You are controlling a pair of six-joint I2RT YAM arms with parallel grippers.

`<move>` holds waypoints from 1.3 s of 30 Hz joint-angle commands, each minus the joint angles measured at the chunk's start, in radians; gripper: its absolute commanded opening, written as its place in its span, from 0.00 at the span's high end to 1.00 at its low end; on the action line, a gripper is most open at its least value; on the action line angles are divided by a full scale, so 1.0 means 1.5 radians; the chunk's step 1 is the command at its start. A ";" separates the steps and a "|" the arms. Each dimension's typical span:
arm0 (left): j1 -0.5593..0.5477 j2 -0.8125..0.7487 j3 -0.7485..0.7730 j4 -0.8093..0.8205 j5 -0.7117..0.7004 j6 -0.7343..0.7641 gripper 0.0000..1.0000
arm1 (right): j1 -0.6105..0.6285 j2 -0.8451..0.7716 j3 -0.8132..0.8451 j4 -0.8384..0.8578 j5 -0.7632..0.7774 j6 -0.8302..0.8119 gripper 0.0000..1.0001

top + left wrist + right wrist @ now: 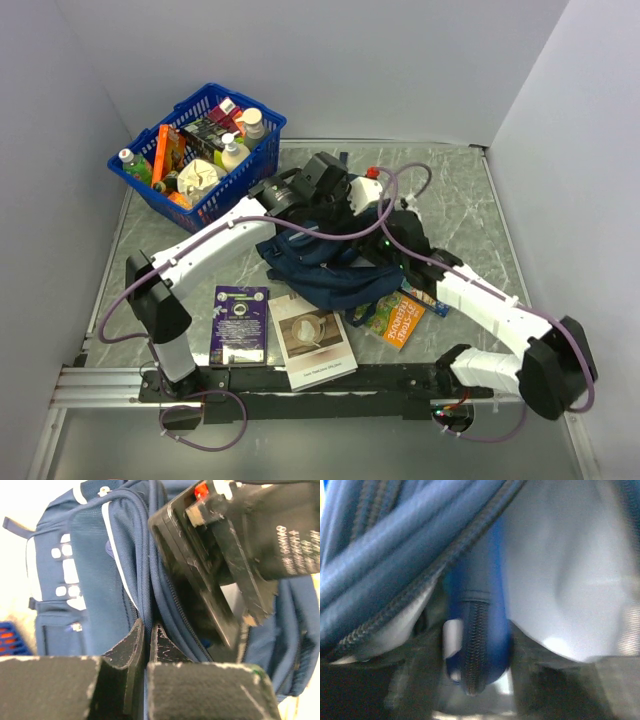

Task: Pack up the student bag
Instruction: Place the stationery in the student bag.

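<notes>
A grey marbled table stands between pale walls, with a blue basket of bottles at rear left and booklets along the front. At centre the student bag lies slumped, and the left gripper is pinched tight on its zip edge. The right gripper straddles a blue zipped case at the bag's opening; I cannot tell whether it grips.

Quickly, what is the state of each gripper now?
Left gripper: shut on the student bag.
Right gripper: blue zipped case between its jaws; grip cannot be told.
</notes>
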 commanded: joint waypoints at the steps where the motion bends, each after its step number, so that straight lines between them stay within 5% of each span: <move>1: -0.016 -0.056 0.029 0.058 0.063 -0.025 0.99 | 0.013 0.004 0.082 0.030 -0.017 -0.058 0.25; 3: -0.003 -0.064 -0.004 0.067 0.054 -0.030 0.99 | 0.014 -0.064 0.035 0.039 -0.012 -0.100 0.07; 5: 0.014 -0.064 -0.033 0.079 0.048 -0.051 0.99 | 0.015 -0.134 0.014 0.026 -0.008 -0.150 0.05; 13: 0.043 -0.047 -0.077 0.104 0.084 -0.128 0.99 | 0.033 -0.291 -0.071 0.013 -0.088 -0.282 0.14; 17: 0.042 -0.025 -0.062 0.098 0.108 -0.147 0.99 | 0.143 -0.361 -0.120 0.015 -0.062 -0.342 0.19; 29: 0.024 -0.001 -0.032 0.096 0.114 -0.154 0.99 | 0.299 -0.239 -0.078 -0.019 0.108 -0.510 0.37; 39: 0.014 -0.004 -0.036 0.098 0.110 -0.147 0.99 | 0.375 -0.174 -0.120 0.063 0.267 -0.559 0.39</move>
